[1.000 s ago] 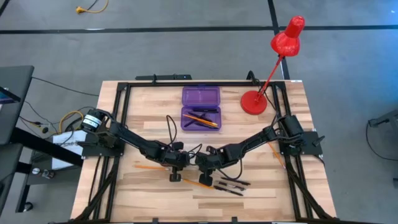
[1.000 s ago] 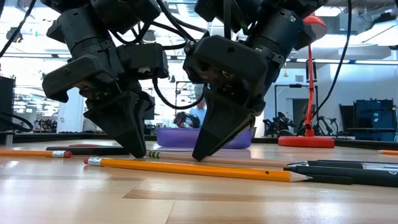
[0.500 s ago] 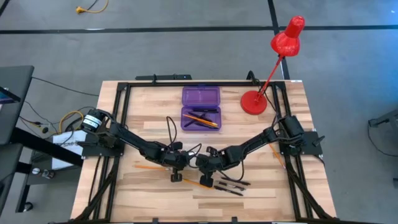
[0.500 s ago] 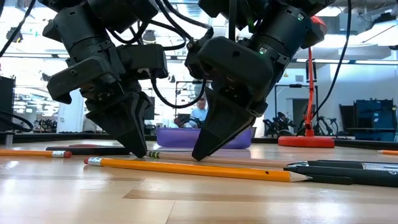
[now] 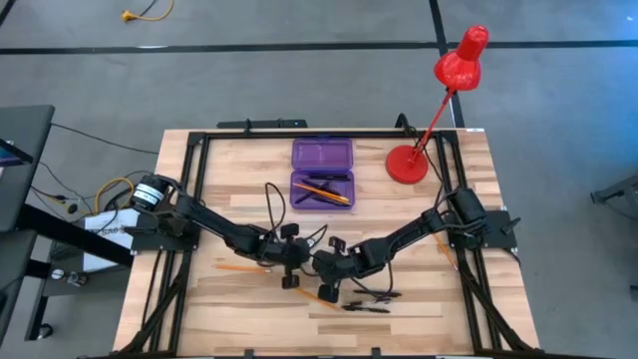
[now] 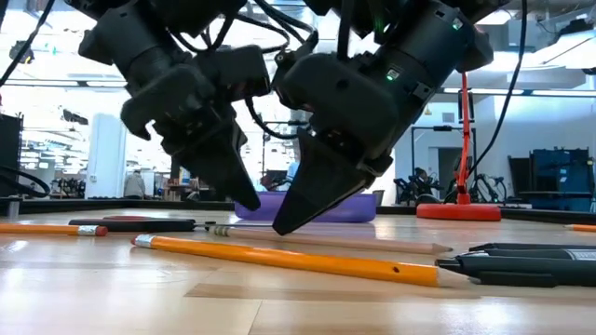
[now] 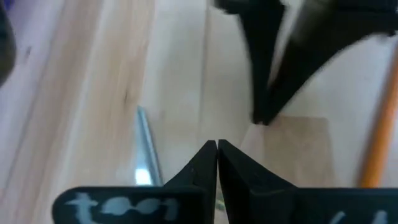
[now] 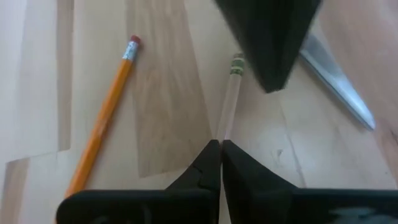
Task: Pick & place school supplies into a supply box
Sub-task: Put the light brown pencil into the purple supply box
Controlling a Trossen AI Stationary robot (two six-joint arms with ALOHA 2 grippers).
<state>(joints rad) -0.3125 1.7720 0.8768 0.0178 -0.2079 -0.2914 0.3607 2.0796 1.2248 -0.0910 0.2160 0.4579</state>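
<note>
The supply box (image 5: 321,188) lies open at the table's far middle, a few pencils in its tray. A pale wooden pencil (image 6: 372,243) with a green ferrule lies flat mid-table. An orange pencil (image 6: 279,259) lies nearer, and black pens (image 6: 531,265) to its right. The scissors (image 6: 130,223) and another orange pencil (image 6: 47,229) lie to the left. My left gripper (image 6: 251,207) is shut and hangs tilted just above the table, touching nothing. My right gripper (image 6: 279,231) is shut, its tip down at the pale pencil. My right gripper's shut fingertips meet the pale pencil's shaft (image 8: 225,121) a short way from its green-ferruled eraser end. They slant down from above and run roughly along the pencil, which lies flat on the table. Whether the tips pinch it I cannot tell.
A red desk lamp (image 5: 407,165) stands at the far right, its head leaning out past the table's far edge. The two grippers stand close together, tip near tip. Bare wood lies between them and the box.
My left gripper has tipped up. Its tip has risen off the table and swung toward my right gripper. My right gripper has turned a little and stays with its tip down at the pale pencil.
</note>
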